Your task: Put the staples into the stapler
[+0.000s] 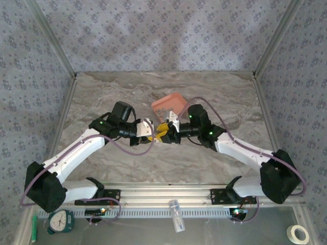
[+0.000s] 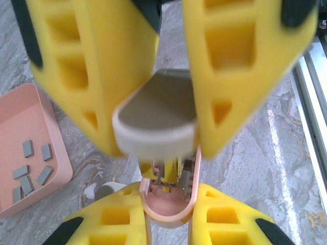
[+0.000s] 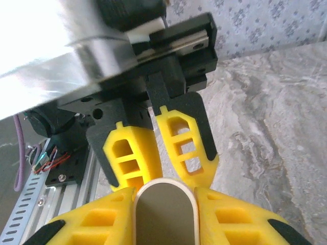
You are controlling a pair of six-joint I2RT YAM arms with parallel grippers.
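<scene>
Evidently my left fingers point(image 2: 112, 220) clamp the mini stapler point(image 2: 156, 120) by its base, right fingers point(image 2: 240, 76) by its lid, holding it open.

stapler point(image 2: 153, 117) mostly behind yellow fingers point(image 2: 240, 66)

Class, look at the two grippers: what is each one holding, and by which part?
Both hold the stapler: the left gripper clamps the pink arm's rounded end, the right gripper the white arm's rounded end.

Left fingers point(image 2: 107, 219) clamped, right fingers point(image 3: 97, 224) clamped, facing
</scene>
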